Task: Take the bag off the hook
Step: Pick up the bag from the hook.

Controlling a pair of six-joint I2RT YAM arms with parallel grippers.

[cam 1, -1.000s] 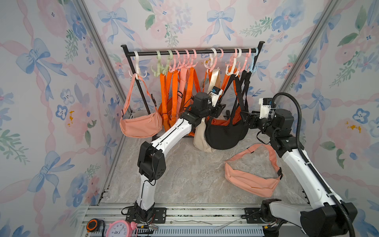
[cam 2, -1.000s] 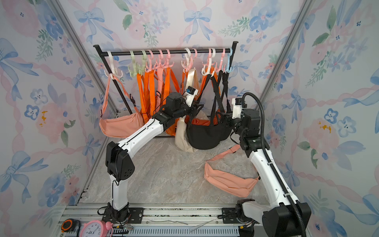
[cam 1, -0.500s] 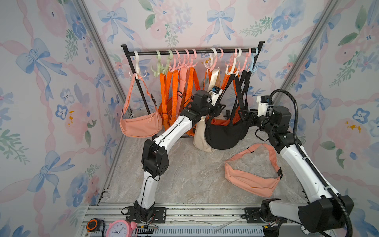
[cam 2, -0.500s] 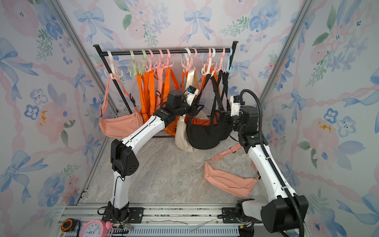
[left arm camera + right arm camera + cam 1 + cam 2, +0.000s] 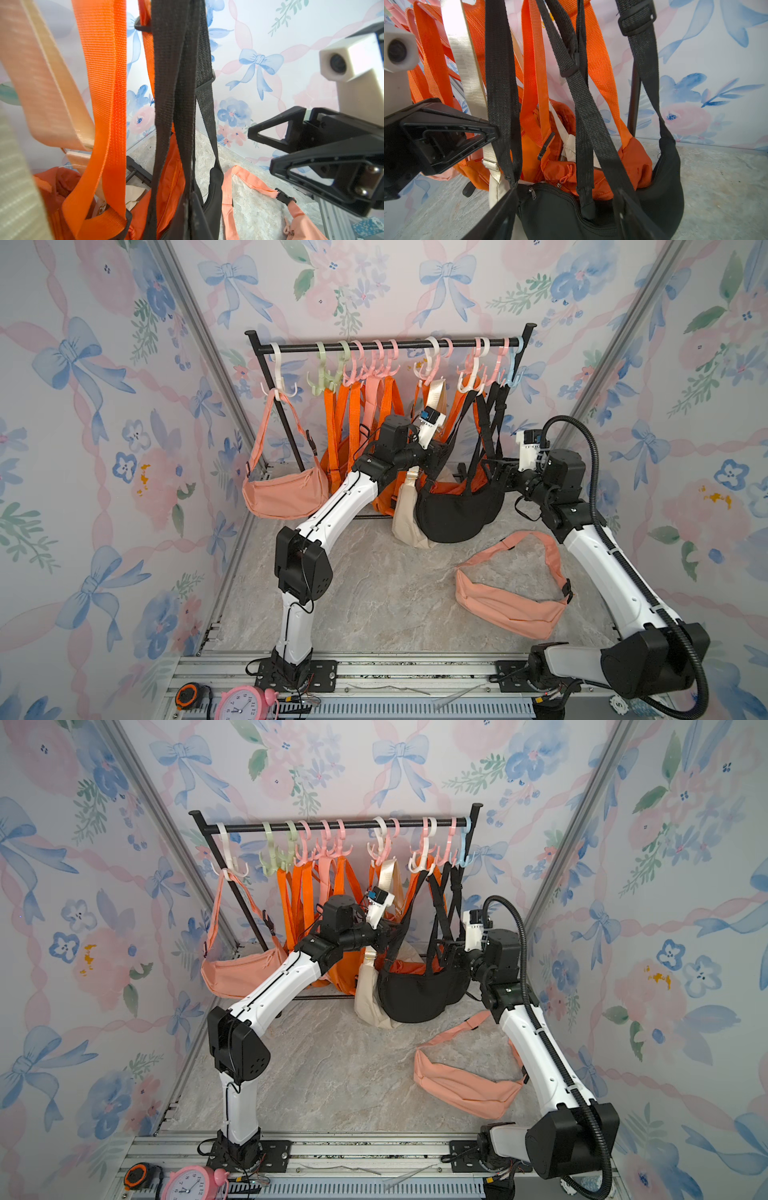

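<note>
Left gripper [image 5: 445, 456] snaps shut, now pinching the black strap [image 5: 166, 93]. The black bag [image 5: 455, 512] hangs just below it, still on the white hook [image 5: 469, 382] above. Right gripper [image 5: 260, 149] gapes alongside, empty. Lift-off looks next.

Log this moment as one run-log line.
left gripper: shut on black strap | right gripper: open, by black bag | black bag: hanging from rack | phase: strap gripped, not yet unhooked
</note>
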